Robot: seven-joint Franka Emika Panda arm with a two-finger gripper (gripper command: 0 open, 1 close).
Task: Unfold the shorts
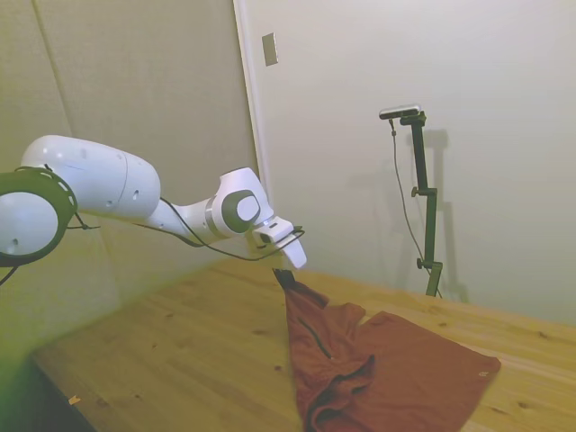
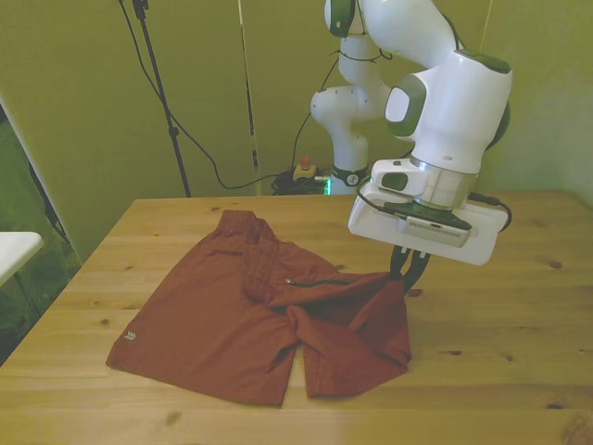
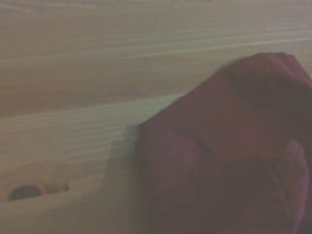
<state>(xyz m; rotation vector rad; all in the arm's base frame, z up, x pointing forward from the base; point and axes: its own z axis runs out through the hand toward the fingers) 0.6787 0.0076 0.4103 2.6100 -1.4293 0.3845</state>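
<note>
Front view gives you the fullest account: the shorts (image 2: 232,324) lie on the wooden desk (image 2: 519,334), toward the front view's left and middle, with one leg spread flat and the other bunched and drawn up toward the pincer (image 2: 409,267). The pincer's dark fingers are closed on a corner of the cloth at the front view's right side of the garment, just above the desk surface. You can see the dark zippered pocket slit (image 2: 310,281) running across the raised fold.

Side view shows what the front does not: the held corner is lifted clear of the desk, and the cloth hangs from the pincer (image 1: 286,274) in a taut, steep ridge down to the rumpled mass below. The shorts (image 1: 396,369) are rust-red, soft and creased.

Wrist view, blurred, shows only a rounded fold of the shorts (image 3: 234,156) over bare wood grain.
</note>
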